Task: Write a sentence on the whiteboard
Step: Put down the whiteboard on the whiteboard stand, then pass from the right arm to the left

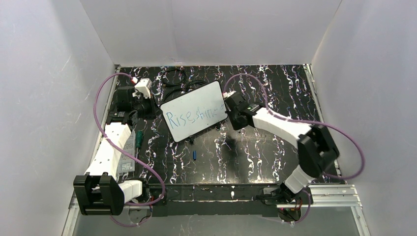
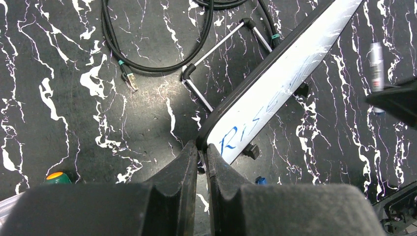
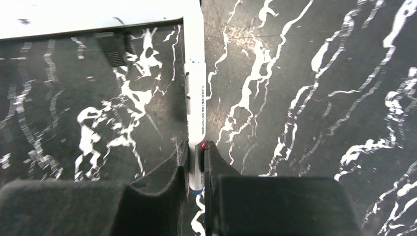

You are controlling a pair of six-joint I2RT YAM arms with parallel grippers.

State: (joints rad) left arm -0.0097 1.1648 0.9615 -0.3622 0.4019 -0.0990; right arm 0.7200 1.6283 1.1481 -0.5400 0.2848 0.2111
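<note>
Left pincer (image 2: 201, 150) clamps the whiteboard (image 1: 194, 115) corner; right pincer (image 3: 195, 147) grips a marker (image 3: 195, 98) at its edge; black cable (image 2: 152, 69) coils behind.

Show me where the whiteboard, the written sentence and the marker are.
whiteboard (image 1: 195, 100), top external view, blank upper part of the board.
sentence (image 1: 192, 117), top external view, middle of the blue lettering.
marker (image 3: 195, 98), right wrist view, middle of its white barrel.
</note>
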